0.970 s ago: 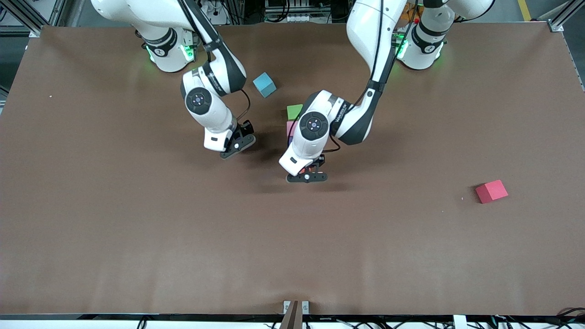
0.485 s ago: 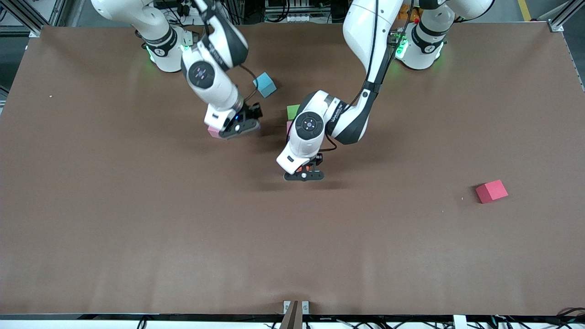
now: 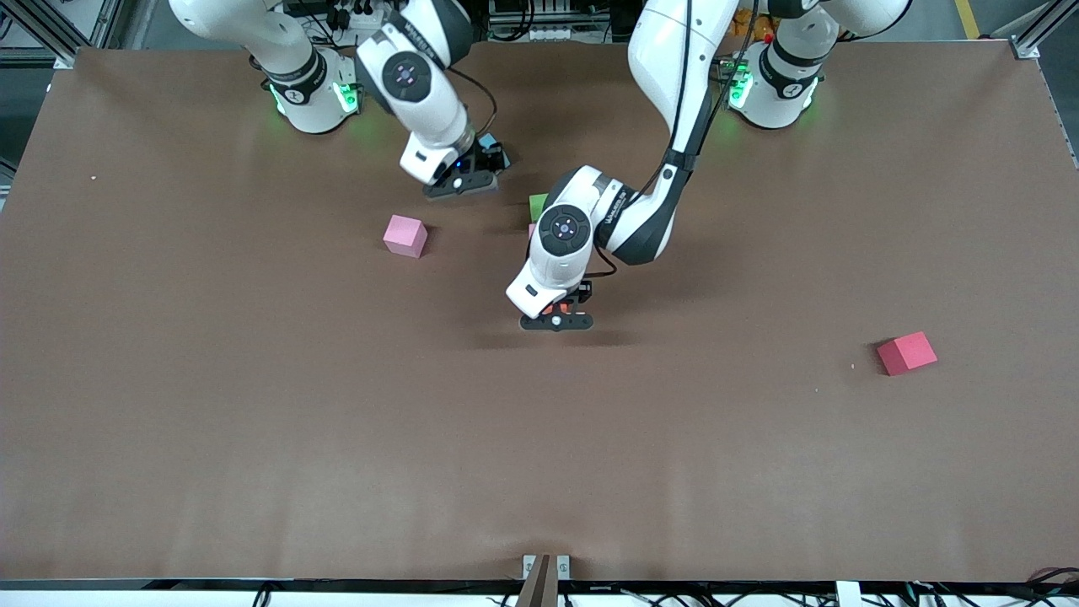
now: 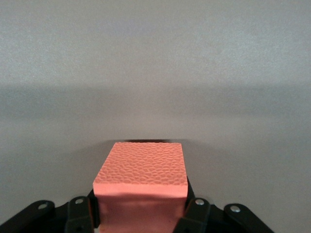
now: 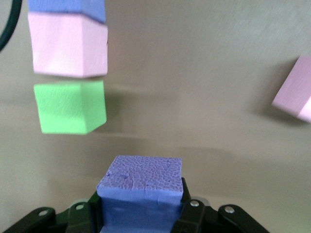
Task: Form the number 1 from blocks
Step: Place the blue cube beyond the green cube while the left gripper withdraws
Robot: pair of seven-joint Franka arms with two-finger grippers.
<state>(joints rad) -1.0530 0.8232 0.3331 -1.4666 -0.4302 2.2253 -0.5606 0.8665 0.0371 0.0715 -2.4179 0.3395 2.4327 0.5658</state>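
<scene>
The blocks are small matte foam cubes with a pebbled surface. A column of them sits near the table's middle: a green block (image 5: 71, 107) at the end toward the robots' bases, then a pink block (image 5: 68, 43) just beside it with a narrow gap between, then a purple block (image 5: 68, 7) touching the pink one; in the front view the left arm covers most of this column, leaving only a sliver of the green one showing. A second pink block (image 3: 405, 235) lies alone, toward the right arm's end of the table. A red block (image 3: 906, 353) lies well apart from everything, toward the left arm's end and nearer the front camera than the others.

The left arm bends down from its base, wrist turned toward the front camera, and its left gripper (image 3: 556, 321) hangs low over the bare brown table (image 3: 253, 421), on the front-camera side of the column. Its fingers are clamped on an orange block (image 4: 141, 177).

The right arm folds back close to its base, and the right gripper (image 3: 462, 181) is raised over the table near the green end of the column. Its fingers press the two sides of a blue block (image 5: 141, 187).
</scene>
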